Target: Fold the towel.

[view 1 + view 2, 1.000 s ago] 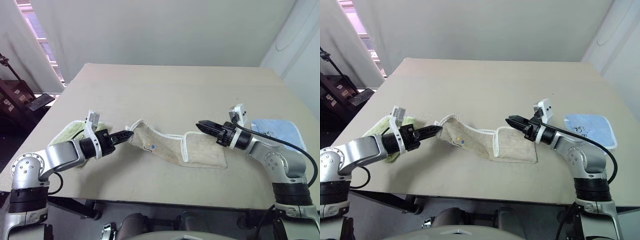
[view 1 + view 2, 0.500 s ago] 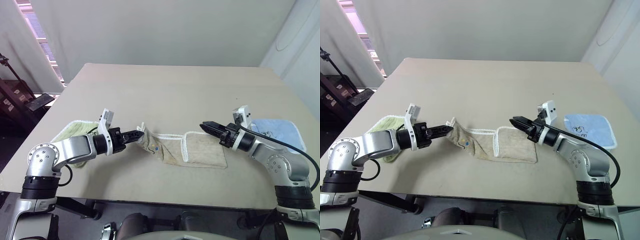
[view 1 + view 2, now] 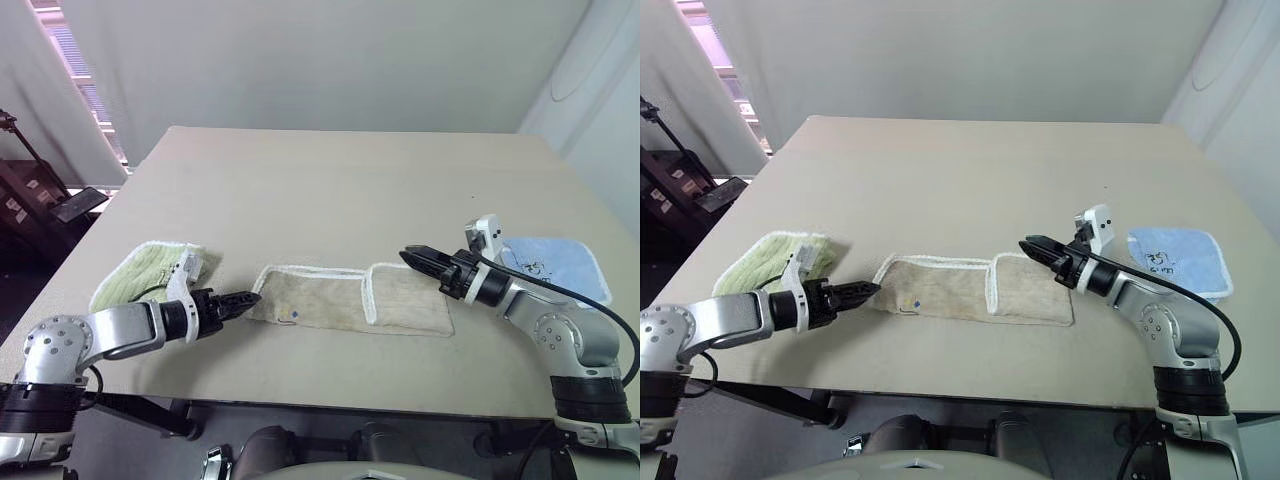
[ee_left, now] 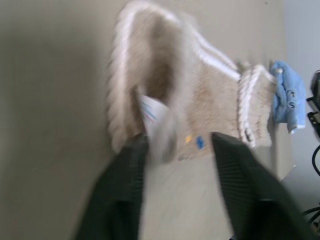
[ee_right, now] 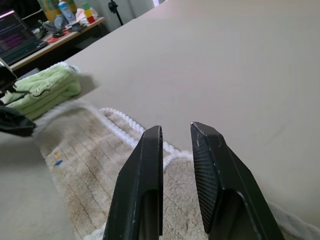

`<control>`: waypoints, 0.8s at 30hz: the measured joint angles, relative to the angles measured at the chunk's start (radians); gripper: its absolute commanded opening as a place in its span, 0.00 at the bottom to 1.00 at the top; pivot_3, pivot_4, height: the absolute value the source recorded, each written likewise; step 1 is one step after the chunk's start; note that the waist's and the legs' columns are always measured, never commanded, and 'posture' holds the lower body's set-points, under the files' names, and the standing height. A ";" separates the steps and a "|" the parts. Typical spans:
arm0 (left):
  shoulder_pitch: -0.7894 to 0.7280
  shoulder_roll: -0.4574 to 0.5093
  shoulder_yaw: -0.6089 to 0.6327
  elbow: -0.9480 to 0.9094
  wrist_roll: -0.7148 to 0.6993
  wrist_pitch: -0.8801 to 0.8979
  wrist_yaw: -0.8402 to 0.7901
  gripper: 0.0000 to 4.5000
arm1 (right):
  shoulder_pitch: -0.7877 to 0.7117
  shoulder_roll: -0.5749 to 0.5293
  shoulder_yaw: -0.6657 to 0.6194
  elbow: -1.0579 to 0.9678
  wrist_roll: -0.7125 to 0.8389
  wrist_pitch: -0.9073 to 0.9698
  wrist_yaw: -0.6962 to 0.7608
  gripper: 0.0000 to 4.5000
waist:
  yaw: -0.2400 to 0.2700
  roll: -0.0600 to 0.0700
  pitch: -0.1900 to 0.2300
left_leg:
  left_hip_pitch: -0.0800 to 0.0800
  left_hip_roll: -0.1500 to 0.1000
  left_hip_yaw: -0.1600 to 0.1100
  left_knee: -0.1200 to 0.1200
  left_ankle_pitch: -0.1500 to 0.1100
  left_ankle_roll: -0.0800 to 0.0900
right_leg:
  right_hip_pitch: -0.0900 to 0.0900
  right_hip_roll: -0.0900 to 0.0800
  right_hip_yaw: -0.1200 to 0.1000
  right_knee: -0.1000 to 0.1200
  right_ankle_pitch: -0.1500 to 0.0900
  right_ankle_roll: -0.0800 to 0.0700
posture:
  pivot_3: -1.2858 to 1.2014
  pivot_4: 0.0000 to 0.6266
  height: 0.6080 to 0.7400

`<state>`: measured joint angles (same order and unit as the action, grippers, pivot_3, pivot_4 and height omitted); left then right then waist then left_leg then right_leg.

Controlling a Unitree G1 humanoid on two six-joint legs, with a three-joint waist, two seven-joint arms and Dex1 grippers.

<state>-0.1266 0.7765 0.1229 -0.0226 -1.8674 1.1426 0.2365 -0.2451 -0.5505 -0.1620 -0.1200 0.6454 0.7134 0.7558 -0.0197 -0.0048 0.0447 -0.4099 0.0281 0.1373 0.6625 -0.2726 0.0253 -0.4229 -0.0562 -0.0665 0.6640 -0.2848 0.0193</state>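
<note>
A: Starting at the left, what's hard to read?
B: The green ribbed cloth (image 3: 150, 272) is partly covered by the left arm. The left tool (image 3: 246, 298) is blurred in its wrist view, though its fingers (image 4: 239, 180) stand apart, empty.
A: Changed from before?
B: It had pinched the towel (image 3: 350, 298) and lifted its left end; now the beige terry strip with white corded edging lies flat along the counter's (image 3: 340, 190) near middle.
A: And right?
B: The right tool (image 3: 412, 258) hovers narrowly parted over the towel's right end, holding nothing. A blue cloth (image 3: 555, 262) lies beyond.
</note>
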 measured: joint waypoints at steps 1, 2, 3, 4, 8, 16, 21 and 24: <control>0.018 0.002 0.007 -0.001 -0.015 -0.005 0.011 0.80 | -0.002 0.000 0.003 0.003 -0.003 -0.001 0.002 0.21 | 0.000 0.000 0.000 | 0.000 0.000 0.000 0.000 0.000 0.000 | 0.000 0.000 0.000 0.000 0.000 0.000 | 0.52 0.00 0.88; 0.041 0.008 0.011 -0.007 -0.039 -0.014 0.025 0.88 | -0.002 0.000 0.004 0.008 -0.006 -0.002 0.005 0.21 | -0.002 0.000 0.000 | 0.000 0.000 0.000 -0.001 0.000 0.000 | 0.000 0.000 0.000 0.000 0.000 0.000 | 0.52 0.00 0.88; 0.055 0.010 0.013 -0.015 -0.053 -0.017 0.036 0.98 | -0.003 0.000 0.005 0.011 -0.009 -0.003 0.006 0.21 | -0.001 0.000 0.000 | 0.000 0.000 0.000 -0.001 0.000 0.000 | -0.001 0.000 0.000 0.000 0.000 0.000 | 0.52 0.00 0.88; 0.064 0.008 0.020 -0.024 -0.070 -0.019 0.044 0.99 | -0.005 0.000 0.009 0.014 -0.013 -0.003 0.008 0.21 | -0.001 0.001 0.000 | 0.000 0.000 0.000 -0.001 0.000 0.000 | -0.001 0.000 0.000 0.000 0.000 0.000 | 0.52 0.00 0.88; 0.099 -0.023 0.057 -0.034 -0.088 -0.024 0.076 0.99 | -0.010 0.002 0.021 0.023 -0.016 -0.006 0.015 0.21 | -0.001 0.001 0.001 | 0.000 0.000 0.000 -0.001 0.000 0.000 | -0.001 0.000 0.000 0.000 0.000 0.000 | 0.52 0.00 0.88; 0.096 -0.136 0.090 -0.039 -0.108 -0.051 0.178 0.99 | -0.011 0.002 0.021 0.026 -0.032 -0.023 0.017 0.21 | 0.010 0.004 0.000 | 0.000 -0.002 0.000 -0.001 0.000 0.000 | 0.001 -0.003 -0.001 0.000 0.000 0.000 | 0.52 0.00 0.88; 0.072 -0.182 0.094 -0.034 -0.108 -0.062 0.231 0.99 | -0.009 0.002 0.019 0.026 -0.034 -0.024 0.015 0.21 | 0.010 0.007 -0.002 | 0.001 -0.003 0.000 0.000 0.000 0.000 | 0.004 -0.006 -0.002 0.000 0.000 0.000 | 0.52 0.00 0.88; 0.040 -0.204 0.089 -0.012 -0.106 -0.059 0.248 0.99 | -0.005 0.002 0.014 0.025 -0.034 -0.024 0.007 0.21 | 0.012 0.007 -0.002 | 0.001 -0.004 0.000 0.001 0.000 0.000 | 0.004 -0.007 -0.003 0.000 0.001 0.000 | 0.52 0.00 0.88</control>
<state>-0.0862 0.5728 0.2119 -0.0347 -1.9739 1.0831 0.4846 -0.2498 -0.5489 -0.1480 -0.0949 0.6115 0.6894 0.7630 -0.0079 0.0021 0.0429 -0.4088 0.0245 0.1376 0.6634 -0.2726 0.0252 -0.4185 -0.0628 -0.0696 0.6639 -0.2840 0.0190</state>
